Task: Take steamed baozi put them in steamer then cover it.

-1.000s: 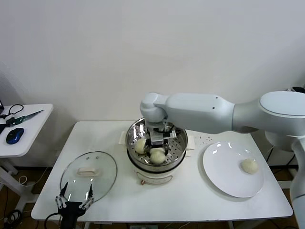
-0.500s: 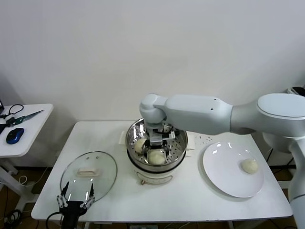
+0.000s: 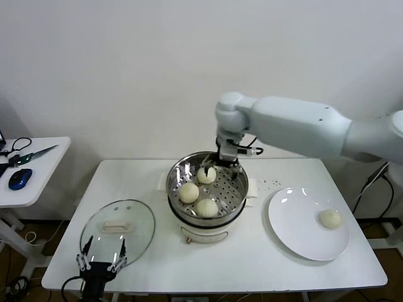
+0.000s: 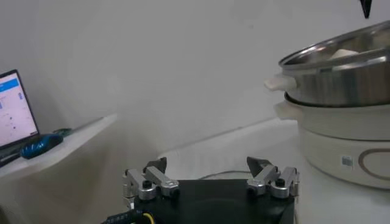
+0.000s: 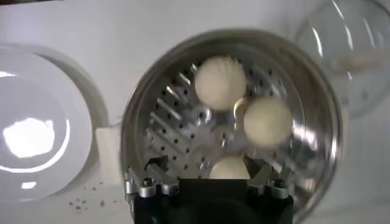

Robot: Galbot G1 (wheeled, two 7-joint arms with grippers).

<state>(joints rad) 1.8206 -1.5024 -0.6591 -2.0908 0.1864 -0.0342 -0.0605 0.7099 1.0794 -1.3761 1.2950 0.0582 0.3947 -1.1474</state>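
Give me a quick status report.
Right gripper open above steamer. Left gripper open, parked by cover. Three baozi in, one on plate. Nothing blocking.

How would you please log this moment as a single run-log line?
steamer: three baozi inside | plate: one baozi | right gripper: open, empty, above steamer | cover: on table | left gripper: open, idle by cover

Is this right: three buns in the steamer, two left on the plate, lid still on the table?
Not quite. Only one bun is left on the plate, as the head view shows. The rest holds: three buns sit in the steamer, and the lid lies on the table.
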